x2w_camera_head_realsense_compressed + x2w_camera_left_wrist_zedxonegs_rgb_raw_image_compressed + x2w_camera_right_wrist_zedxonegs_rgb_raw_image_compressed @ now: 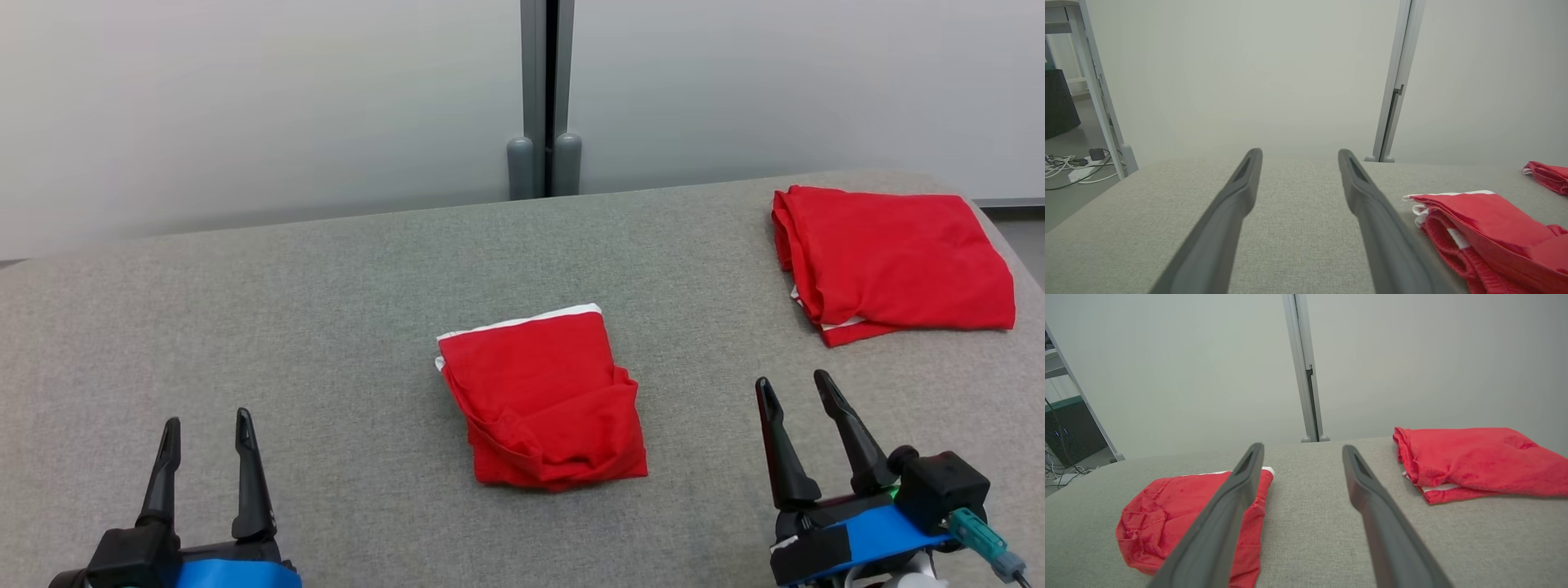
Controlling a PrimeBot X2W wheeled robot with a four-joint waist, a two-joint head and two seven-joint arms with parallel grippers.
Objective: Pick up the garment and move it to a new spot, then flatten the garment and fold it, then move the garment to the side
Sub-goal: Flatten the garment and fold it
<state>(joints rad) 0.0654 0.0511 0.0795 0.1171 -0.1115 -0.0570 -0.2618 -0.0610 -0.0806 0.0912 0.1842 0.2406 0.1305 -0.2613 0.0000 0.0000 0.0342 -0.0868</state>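
Grey fabric is stretched over the counter (326,327), which is backed by a pale wall split by a grey post (547,98). Near the counter's middle the folded red garment (543,400) is laid flat, its white-trimmed edge turned toward the wall, while a second folded red garment (894,261) is set well apart at the far right corner. The left fingers (249,482) and the right fingers (780,449) are held spread wide and empty toward the counter's front, one pair on each side of the middle garment and clear of it.
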